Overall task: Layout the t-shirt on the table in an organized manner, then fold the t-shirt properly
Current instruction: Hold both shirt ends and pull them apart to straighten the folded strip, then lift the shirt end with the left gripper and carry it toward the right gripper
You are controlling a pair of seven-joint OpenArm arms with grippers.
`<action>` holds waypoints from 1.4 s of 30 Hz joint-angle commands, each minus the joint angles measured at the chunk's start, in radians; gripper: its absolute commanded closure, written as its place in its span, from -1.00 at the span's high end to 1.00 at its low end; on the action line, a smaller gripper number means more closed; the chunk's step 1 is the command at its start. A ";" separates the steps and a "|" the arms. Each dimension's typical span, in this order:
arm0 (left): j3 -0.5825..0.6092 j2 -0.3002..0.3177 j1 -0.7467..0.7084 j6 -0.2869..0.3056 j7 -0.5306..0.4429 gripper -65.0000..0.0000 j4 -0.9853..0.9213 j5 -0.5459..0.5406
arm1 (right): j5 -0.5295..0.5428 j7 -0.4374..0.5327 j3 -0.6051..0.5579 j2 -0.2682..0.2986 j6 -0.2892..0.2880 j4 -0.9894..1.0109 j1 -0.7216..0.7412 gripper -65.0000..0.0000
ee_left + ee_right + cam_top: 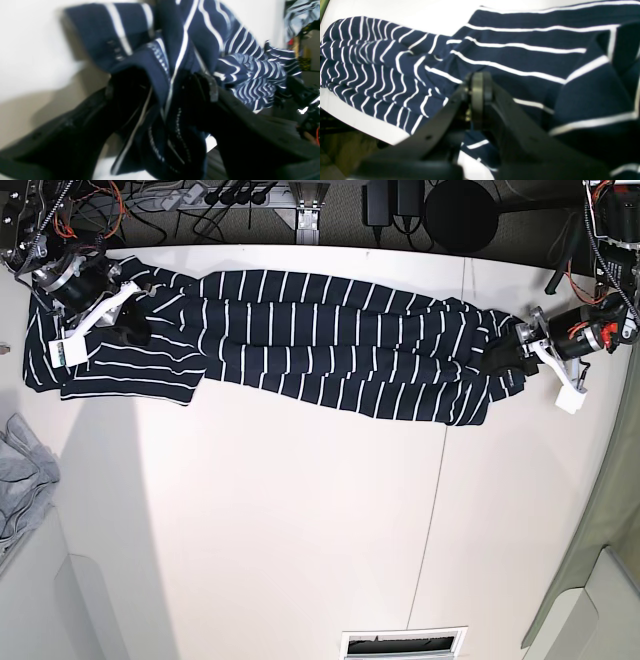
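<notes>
Left gripper (165, 100) was closing on a bunched end of the dark navy white-striped fabric t-shirt (320, 345) at three o'clock in the base view, while the right gripper (477, 100) pinched the sleeve end at nine o'clock. Stretched between them, the shirt's long axis ran nine-to-three along the far edge of the broad matte white counter (300, 520), each arm nearest its own end.

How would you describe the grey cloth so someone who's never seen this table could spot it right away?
Start at the white table and follow its edge on the base view's left, below the sleeve end of the striped t-shirt. There a crumpled grey cloth lies at the border, partly cut off by the frame. It is plain light grey with no stripes, unlike the navy shirt.
</notes>
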State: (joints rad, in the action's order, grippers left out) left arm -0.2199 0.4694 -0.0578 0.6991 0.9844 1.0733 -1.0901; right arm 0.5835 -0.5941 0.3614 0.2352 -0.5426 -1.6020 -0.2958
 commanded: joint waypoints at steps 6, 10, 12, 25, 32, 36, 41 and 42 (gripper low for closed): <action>0.066 -0.018 0.008 -0.001 -0.068 -1.00 0.008 0.094 | 0.019 0.021 0.004 0.011 -0.004 -0.014 0.005 -1.00; 0.021 0.014 0.032 -0.001 -0.094 -1.00 0.009 0.116 | 0.019 0.021 0.004 0.011 -0.004 -0.014 0.005 -1.00; -0.012 0.039 0.055 -0.001 -0.093 -1.00 0.010 0.131 | 0.019 0.021 0.004 0.011 -0.004 -0.014 0.005 -1.00; -0.028 0.149 0.085 -0.001 0.004 -1.00 0.201 0.126 | 0.019 0.022 0.003 0.011 -0.004 -0.013 0.005 -1.00; 0.026 0.106 -0.015 -0.001 0.032 -1.00 0.532 0.087 | -0.008 0.022 0.003 -0.033 -0.004 -0.013 0.005 -1.00; 0.160 0.017 -0.023 -0.034 0.023 -1.00 0.653 0.146 | -0.016 0.023 0.003 -0.048 -0.004 -0.012 0.007 -1.00; 0.361 -0.127 0.031 -0.046 -0.059 -1.00 0.657 0.338 | -0.035 0.037 0.003 -0.048 -0.004 -0.012 0.006 -1.00; 0.397 -0.151 0.040 -0.061 -0.082 -1.00 0.646 0.386 | -0.035 0.037 0.003 -0.048 -0.004 -0.012 0.006 -1.00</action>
State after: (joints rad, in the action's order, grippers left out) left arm 0.1864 0.3080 -0.0296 0.6373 0.9188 1.7065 -0.6857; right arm 0.5335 -0.5800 0.3603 0.1799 -0.5426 -1.6012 -0.2935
